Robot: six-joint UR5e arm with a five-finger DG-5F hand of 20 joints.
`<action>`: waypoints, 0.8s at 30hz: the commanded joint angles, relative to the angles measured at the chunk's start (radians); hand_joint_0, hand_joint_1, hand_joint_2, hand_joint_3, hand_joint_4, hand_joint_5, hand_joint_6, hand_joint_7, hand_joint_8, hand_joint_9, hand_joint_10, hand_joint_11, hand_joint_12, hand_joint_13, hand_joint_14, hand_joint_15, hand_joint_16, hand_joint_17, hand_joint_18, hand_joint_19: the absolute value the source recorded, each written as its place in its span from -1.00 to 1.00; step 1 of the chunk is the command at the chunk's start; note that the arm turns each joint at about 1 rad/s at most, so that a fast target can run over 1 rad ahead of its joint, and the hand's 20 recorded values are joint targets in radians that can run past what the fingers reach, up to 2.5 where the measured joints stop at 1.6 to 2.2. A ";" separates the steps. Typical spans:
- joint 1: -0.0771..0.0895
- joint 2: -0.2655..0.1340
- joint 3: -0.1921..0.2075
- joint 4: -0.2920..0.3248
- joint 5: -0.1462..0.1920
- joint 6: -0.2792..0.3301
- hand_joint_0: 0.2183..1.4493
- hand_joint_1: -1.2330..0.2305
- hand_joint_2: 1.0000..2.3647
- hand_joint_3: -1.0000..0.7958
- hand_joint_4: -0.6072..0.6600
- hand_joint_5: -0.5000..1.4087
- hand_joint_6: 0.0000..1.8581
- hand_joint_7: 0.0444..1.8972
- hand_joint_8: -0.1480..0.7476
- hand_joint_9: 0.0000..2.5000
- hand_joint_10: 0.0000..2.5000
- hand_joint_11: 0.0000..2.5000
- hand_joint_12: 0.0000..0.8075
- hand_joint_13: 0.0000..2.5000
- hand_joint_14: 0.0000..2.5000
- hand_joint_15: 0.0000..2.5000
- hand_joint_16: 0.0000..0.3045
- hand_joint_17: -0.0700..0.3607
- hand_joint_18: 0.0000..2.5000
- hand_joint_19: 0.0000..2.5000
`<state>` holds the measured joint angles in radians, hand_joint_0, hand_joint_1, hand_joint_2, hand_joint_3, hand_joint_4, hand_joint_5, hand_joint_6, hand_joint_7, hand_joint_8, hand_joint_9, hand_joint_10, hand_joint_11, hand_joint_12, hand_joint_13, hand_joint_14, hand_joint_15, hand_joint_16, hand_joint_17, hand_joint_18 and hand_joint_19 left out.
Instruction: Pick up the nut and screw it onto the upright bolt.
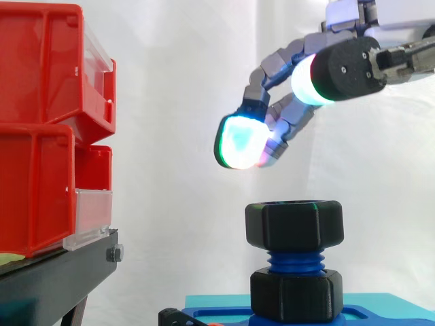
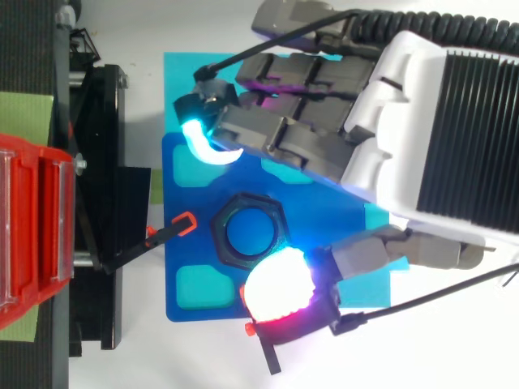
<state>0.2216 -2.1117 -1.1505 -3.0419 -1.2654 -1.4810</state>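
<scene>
Ignore the red bins point(image 1: 41, 136) on the black stand point(image 1: 54, 278) at the far left; well apart from the work. Look to the middle of the blue plate point(image 2: 312, 215). Find the nut point(image 1: 293, 224) there, already perched on the top threads of the upright bolt point(image 1: 293, 261). Seems level, with bare blue thread between it and the black hex base point(image 1: 296, 293) below. Treat the picking up as done, then, and the turning down as the step in hand.

Note the hand point(image 2: 381, 121) above and to the right of the nut, clear of it, fingers loosely bent and spread, gripping nothing. From above, see one glowing pad point(image 2: 203, 144) over a corner of the plate and another point(image 2: 280, 290) over the opposite edge, straddling the nut without touching.

Lower straight down, keeping the nut centred between the pads. Close evenly onto opposite flats rather than corners, so as not to tip it on the thread. Press lightly; avoid pushing down hard, for fear of cross-threading. Turn about the bolt's axis, let go, reset, grip again, repeat. Stop on meeting the hex base or firm resistance. Watch for wobble. If tilted, back off a part turn and start anew.
</scene>
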 commanded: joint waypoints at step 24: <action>0.059 -0.048 0.000 -0.021 0.040 0.051 -0.59 0.33 -1.00 -0.44 0.28 -0.61 -0.46 -0.23 -0.12 -0.42 -1.00 -1.00 -0.30 -0.51 -1.00 -1.00 -0.79 -0.35 -0.74 -1.00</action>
<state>0.2802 -2.1598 -1.1504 -3.0567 -1.2246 -1.4306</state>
